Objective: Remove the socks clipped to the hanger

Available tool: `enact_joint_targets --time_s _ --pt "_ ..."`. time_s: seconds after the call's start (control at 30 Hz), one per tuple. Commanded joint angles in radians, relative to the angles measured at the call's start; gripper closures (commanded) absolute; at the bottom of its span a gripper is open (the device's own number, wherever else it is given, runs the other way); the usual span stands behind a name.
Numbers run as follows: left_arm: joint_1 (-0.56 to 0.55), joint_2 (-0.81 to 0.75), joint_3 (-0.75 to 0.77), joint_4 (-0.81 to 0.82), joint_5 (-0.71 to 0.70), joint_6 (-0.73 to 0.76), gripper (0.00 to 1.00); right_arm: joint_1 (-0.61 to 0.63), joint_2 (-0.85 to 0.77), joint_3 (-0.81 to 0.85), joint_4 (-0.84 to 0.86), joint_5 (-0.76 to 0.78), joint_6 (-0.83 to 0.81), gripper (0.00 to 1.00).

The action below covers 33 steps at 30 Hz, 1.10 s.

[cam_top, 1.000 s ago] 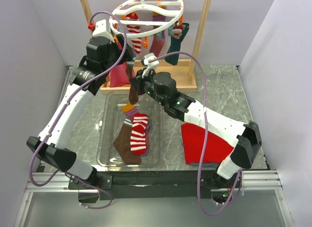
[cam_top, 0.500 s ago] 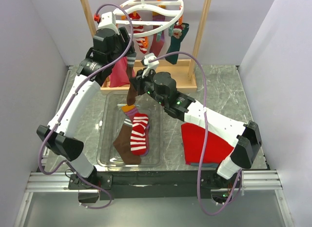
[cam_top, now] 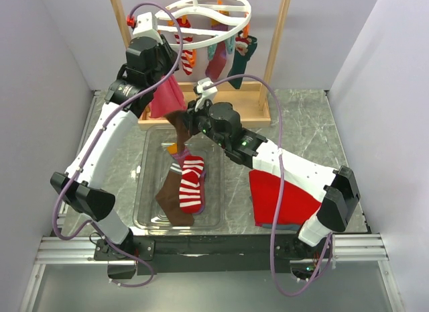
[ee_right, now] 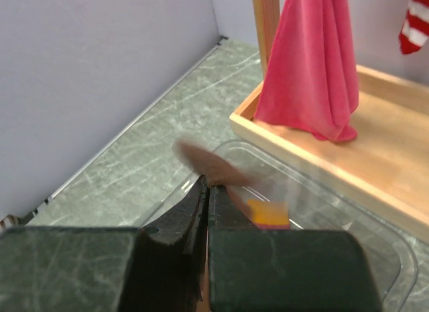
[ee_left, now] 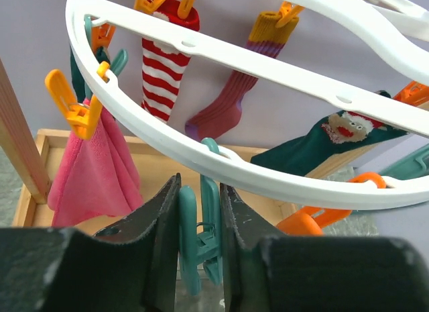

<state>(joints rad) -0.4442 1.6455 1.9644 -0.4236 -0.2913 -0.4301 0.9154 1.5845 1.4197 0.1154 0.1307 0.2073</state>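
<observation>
Tension has gone out of the brown sock: a second ago it ran in a straight, taut line from the hanger down to the right gripper. Now its top end has come away and flops loose beside that gripper, over the far end of the clear bin. The right gripper is pinched tight on it, and in the wrist view blurred brown fabric sticks out from between the pressed fingers. The left gripper, which rose to the ring over that second, has its jaws drawn in narrow on either side of a teal clip, squeezing it. Nothing that I can see hangs from that clip. The ring itself sits higher and more level than before, as if it sprang back once the pull went. So I'd say this sock is off and only needs dropping among the loose socks in the bin. Left on the hanger are a striped sock, a magenta sock and a dark teal sock, with the pink cloth hanging nearby.
</observation>
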Motion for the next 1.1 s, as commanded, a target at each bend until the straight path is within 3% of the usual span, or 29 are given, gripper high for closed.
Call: enact_joint_targets --time_s 0.0,0.1,0.17,0.23,0.53,0.83,1.07 --pt "-0.001 -0.024 0.033 0.011 -0.011 0.008 0.99 -0.003 -0.047 -0.005 0.015 -0.019 0.02 1.0" --pt "-0.001 -0.024 0.031 0.003 -0.008 0.007 0.99 -0.001 -0.057 -0.019 0.01 -0.031 0.037 1.0" --pt "-0.001 -0.027 0.028 0.0 0.003 0.007 0.86 -0.003 -0.07 -0.03 0.01 -0.043 0.044 1.0" --pt "-0.001 -0.032 0.014 -0.001 0.026 0.002 0.64 -0.001 -0.08 -0.044 -0.002 -0.055 0.06 1.0" --pt "-0.001 -0.118 -0.064 -0.006 0.112 -0.032 0.28 -0.003 -0.202 -0.162 -0.026 -0.098 0.112 1.0" --pt "-0.001 -0.305 -0.212 -0.004 0.283 -0.073 0.11 0.002 -0.346 -0.314 -0.052 -0.16 0.156 1.0" --pt "-0.001 -0.476 -0.329 -0.015 0.412 -0.093 0.05 0.039 -0.4 -0.389 -0.092 -0.151 0.237 1.0"
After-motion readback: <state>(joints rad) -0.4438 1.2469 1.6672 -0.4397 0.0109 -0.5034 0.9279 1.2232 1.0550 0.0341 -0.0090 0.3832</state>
